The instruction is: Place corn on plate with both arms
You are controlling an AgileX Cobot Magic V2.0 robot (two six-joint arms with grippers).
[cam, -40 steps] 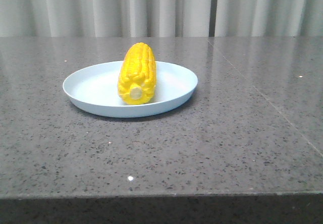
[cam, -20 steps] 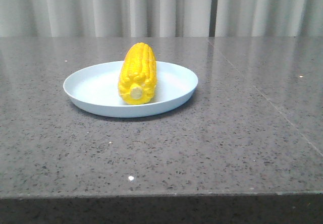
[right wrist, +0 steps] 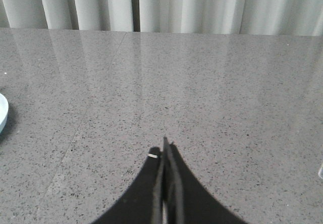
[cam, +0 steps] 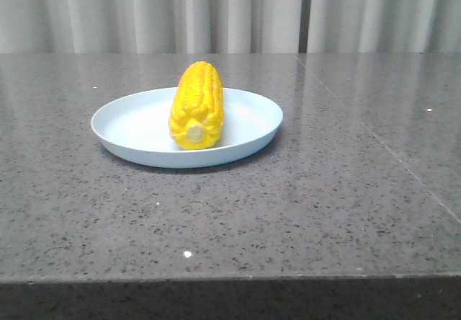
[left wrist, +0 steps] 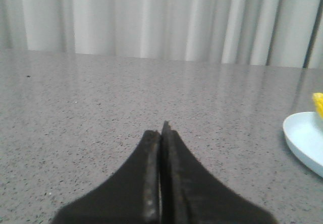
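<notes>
On my left wrist feed, the black, blocky left gripper [left wrist: 161,133] has its fingers pressed together with nothing between them, hanging over bare speckled grey stone tabletop [left wrist: 75,113]. The round, shallow, pale blue plate [left wrist: 303,141] shows only at the edge of that feed, well apart from the fingertips.

From the front, the bright yellow corn cob with its pale stub end [cam: 196,105] lies across the middle of the plate [cam: 122,125], stub facing me, fully inside the rim. Neither arm appears in this view.

The black right gripper [right wrist: 165,151] is likewise closed and empty over the table, clear of the plate.

I judge the placing done; nothing seems left but parking the arms.
</notes>
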